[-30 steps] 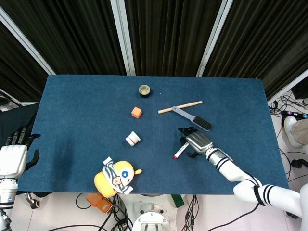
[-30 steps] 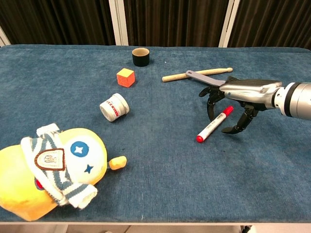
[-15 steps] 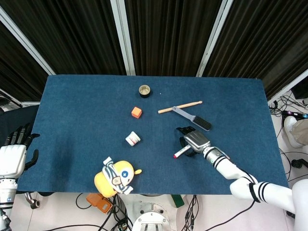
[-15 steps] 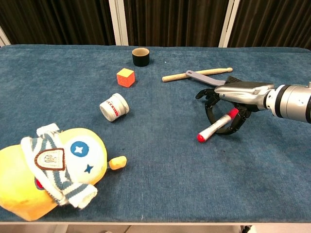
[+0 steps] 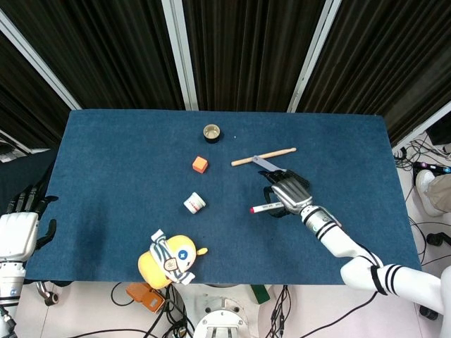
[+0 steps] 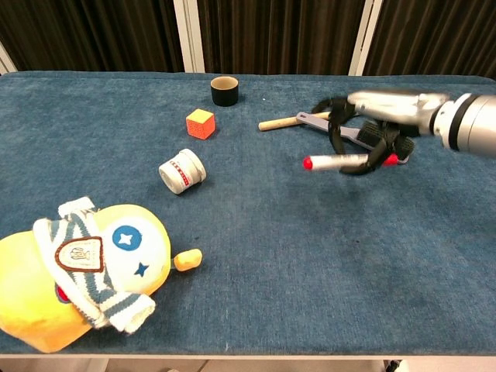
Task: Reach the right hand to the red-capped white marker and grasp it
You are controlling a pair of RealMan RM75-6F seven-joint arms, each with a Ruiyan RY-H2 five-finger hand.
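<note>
The red-capped white marker (image 6: pixel 333 162) (image 5: pixel 266 207) hangs level above the blue table, its red tip pointing left. My right hand (image 6: pixel 373 132) (image 5: pixel 287 193) holds it, fingers curled around its right half, with a red end showing past the fingers. The marker's shadow lies on the cloth below. My left hand (image 5: pixel 20 227) rests off the table's left edge in the head view, fingers apart and holding nothing.
Just behind my right hand lie a grey brush (image 6: pixel 313 118) and a wooden stick (image 6: pixel 279 122). An orange cube (image 6: pixel 200 122), a black cup (image 6: pixel 225 91) and a small white jar (image 6: pixel 182 170) stand further left. A yellow plush toy (image 6: pixel 77 271) fills the near left corner.
My right hand closed around the marker and lifted it off the cloth, carrying it up and toward the brush. The marker turned from slanted to level. The left hand stayed put.
</note>
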